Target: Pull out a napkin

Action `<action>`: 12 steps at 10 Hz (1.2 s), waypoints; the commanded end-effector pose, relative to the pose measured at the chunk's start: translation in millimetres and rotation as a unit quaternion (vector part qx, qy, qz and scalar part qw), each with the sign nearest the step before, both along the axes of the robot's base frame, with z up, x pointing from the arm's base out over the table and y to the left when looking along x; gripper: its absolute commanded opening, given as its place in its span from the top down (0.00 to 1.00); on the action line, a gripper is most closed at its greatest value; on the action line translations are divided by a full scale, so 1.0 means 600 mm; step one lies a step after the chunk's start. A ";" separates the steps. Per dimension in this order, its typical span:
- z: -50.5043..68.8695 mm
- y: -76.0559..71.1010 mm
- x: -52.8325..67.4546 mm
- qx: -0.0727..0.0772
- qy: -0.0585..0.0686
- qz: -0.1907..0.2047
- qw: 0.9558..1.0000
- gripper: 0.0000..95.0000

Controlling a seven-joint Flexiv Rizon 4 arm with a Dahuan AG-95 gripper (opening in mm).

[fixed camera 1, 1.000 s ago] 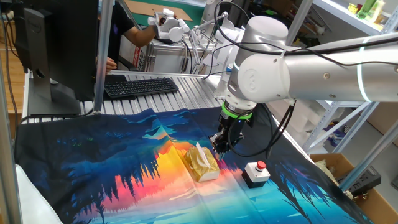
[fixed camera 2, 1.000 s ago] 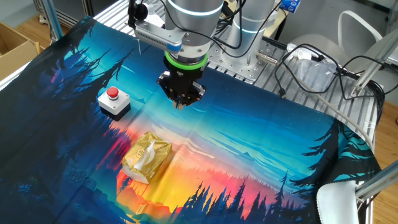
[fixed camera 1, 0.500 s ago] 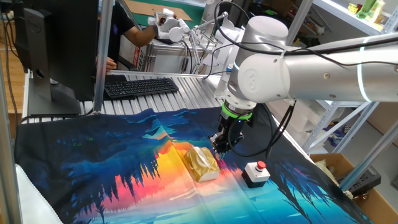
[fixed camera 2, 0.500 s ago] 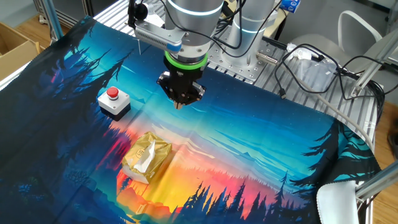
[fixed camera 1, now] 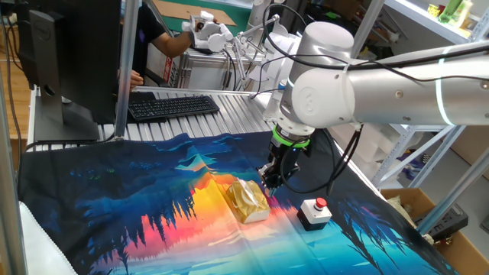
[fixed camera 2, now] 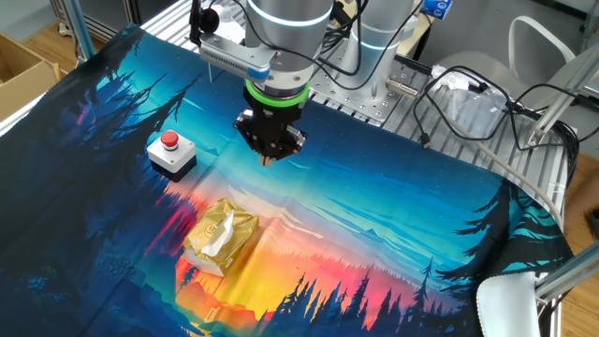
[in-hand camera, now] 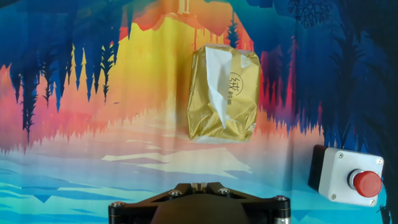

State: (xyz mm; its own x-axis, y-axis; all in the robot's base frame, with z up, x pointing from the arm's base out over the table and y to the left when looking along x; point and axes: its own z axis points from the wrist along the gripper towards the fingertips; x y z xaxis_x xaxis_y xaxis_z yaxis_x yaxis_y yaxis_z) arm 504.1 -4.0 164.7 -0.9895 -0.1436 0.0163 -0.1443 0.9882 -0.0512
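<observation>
The napkin (in-hand camera: pixel 215 79) is a white sheet showing in the slot of the gold tissue pack (in-hand camera: pixel 225 93), which lies on the printed cloth. The pack also shows in one fixed view (fixed camera 1: pixel 247 202) and in the other fixed view (fixed camera 2: pixel 221 236). My gripper (fixed camera 2: pixel 269 160) hangs above the cloth, apart from the pack, between it and the table's metal edge. Its fingertips (in-hand camera: pixel 200 185) are pressed together with nothing between them. In one fixed view the gripper (fixed camera 1: pixel 267 185) is just beside the pack's far end.
A small grey box with a red button (fixed camera 2: pixel 172 153) stands on the cloth near the pack; it also shows in the hand view (in-hand camera: pixel 347 176). A keyboard (fixed camera 1: pixel 172 105) and monitor lie beyond the cloth. Cables (fixed camera 2: pixel 468 94) lie on the metal table top.
The gripper has shifted very slightly sideways above the cloth. The pack and the button box have not moved.
</observation>
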 end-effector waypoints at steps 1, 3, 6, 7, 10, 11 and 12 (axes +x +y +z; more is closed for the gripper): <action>-0.003 -0.001 0.005 0.000 0.001 0.000 1.000 1.00; -0.003 -0.001 0.020 0.000 0.003 0.000 1.000 1.00; -0.007 -0.004 0.038 0.000 0.004 0.000 1.000 1.00; -0.010 -0.006 0.045 0.000 0.003 0.001 1.000 1.00; -0.019 -0.018 0.083 0.000 0.007 0.005 1.000 1.00; -0.021 -0.020 0.094 0.000 0.009 0.006 1.000 1.00; -0.023 -0.020 0.098 0.000 0.008 0.006 1.000 1.00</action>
State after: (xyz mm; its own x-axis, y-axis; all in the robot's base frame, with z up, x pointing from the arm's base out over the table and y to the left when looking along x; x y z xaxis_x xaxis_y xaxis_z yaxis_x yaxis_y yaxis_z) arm 567.2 -16.4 148.9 -0.9868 -0.1579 0.0373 -0.1596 0.9860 -0.0481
